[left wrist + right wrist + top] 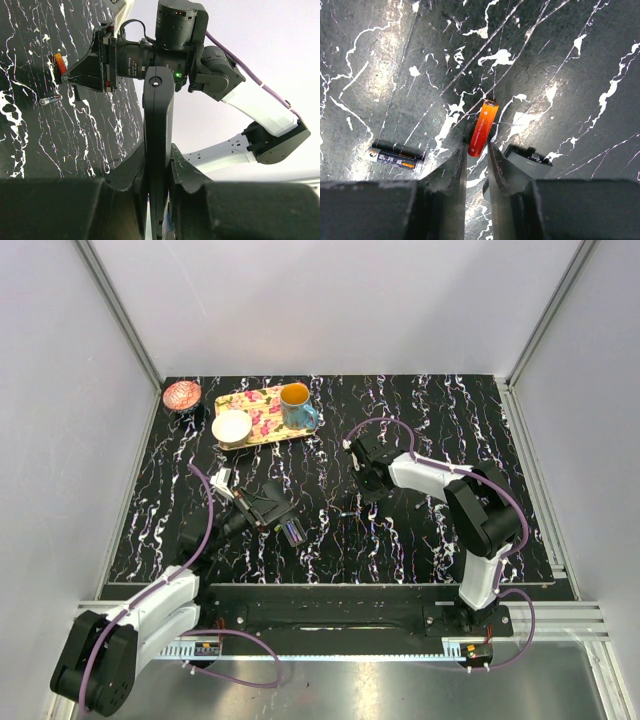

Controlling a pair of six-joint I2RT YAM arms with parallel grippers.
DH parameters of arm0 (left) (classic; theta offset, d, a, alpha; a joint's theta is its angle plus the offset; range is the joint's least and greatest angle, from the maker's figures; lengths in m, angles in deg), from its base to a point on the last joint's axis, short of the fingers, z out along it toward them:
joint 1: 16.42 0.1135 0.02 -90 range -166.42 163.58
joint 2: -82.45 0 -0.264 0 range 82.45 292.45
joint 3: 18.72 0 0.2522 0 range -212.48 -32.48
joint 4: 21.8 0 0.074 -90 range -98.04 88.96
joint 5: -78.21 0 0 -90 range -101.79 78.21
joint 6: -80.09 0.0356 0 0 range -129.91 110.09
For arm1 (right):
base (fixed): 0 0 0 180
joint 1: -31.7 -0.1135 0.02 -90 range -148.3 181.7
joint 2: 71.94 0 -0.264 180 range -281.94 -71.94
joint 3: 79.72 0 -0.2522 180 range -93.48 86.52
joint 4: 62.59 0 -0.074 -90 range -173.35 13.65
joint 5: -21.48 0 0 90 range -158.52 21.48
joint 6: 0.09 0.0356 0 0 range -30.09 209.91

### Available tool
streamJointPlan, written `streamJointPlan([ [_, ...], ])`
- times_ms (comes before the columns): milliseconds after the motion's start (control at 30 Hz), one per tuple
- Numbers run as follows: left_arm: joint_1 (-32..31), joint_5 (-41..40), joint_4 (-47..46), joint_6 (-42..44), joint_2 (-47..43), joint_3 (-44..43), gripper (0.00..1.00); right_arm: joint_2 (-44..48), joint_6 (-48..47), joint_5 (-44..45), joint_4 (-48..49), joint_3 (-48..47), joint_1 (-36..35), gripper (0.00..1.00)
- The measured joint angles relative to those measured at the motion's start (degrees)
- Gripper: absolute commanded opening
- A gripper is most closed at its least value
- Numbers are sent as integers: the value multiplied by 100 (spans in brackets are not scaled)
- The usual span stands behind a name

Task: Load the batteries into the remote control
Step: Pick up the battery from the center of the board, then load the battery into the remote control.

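Clamps the remote control (158, 115) edge-on in the left gripper (158, 170). Straddles the orange battery (482, 125) on the table (560, 60) with the right gripper (476, 150); cannot tell whether pinched. Shows a black battery (395, 160) nearby.

Beyond the orange battery (483, 128) the surface (560, 60) lies bare; fingers (451, 172) of the right claw (476, 150) flank its near end, and a black battery (395, 160) lies well left.

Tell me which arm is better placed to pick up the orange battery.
Right. The right gripper straddles the near end of the orange battery, while the left gripper is shut on the remote control.
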Motion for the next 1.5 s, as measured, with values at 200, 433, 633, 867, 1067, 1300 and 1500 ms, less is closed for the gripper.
streamJointPlan([
  [200,0,0,2,0,20,0,0,0,96,42,-35,-2,0,0],
  [433,0,-4,-22,13,195,-2,0,4,457,59,-334,-83,4,0],
  [633,0,-37,-26,20,487,-118,0,422,942,24,-1322,-396,-66,0],
  [867,0,-173,-501,7,1119,-540,0,1499,1325,-164,-2876,-1707,-907,0],
  [1067,-2,-256,-1335,-149,2000,-726,0,2371,1652,-874,-3947,-2269,-1178,0],
  [1300,-577,-518,-2037,-269,2612,-863,0,2398,1784,-1469,-4599,-2806,-1497,0],
  [1500,-1064,-793,-2293,-289,2765,-981,0,1923,1790,-1670,-4824,-2918,-1685,0],
])
